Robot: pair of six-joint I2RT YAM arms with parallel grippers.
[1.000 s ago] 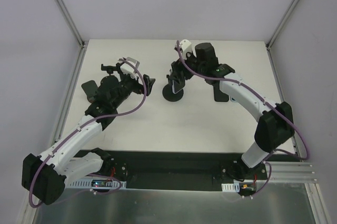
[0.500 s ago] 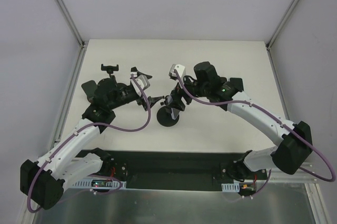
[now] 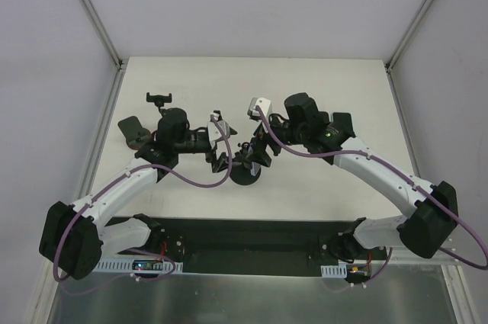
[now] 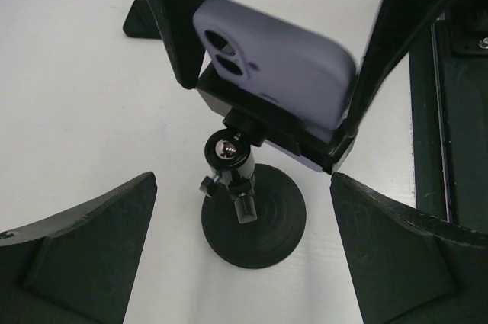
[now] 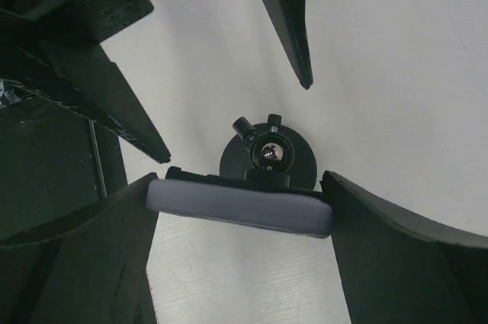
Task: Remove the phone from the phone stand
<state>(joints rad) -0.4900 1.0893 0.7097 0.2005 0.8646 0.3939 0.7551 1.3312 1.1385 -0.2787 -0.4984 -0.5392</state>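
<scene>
A lavender phone point(image 4: 274, 65) sits in the black cradle of a phone stand with a round black base point(image 3: 245, 174) and a steel ball joint point(image 4: 225, 149). My right gripper point(image 3: 258, 152) is open around the phone. In the right wrist view its fingers point(image 5: 84, 255) are at both long sides of the phone point(image 5: 240, 208) above the base point(image 5: 301, 160). My left gripper point(image 3: 226, 155) is open. In the left wrist view its fingers point(image 4: 76, 255) stand wide on both sides of the base point(image 4: 254, 217) without touching it.
A second small black stand point(image 3: 158, 97) is at the back left, and a black block point(image 3: 130, 129) lies left of my left arm. Another black object point(image 3: 341, 122) lies behind my right arm. The white table ends at grey walls on three sides.
The stand with the phone has shifted towards the near edge, with my right gripper on it. My left gripper has swung right and now faces the stand with its jaws around the base.
</scene>
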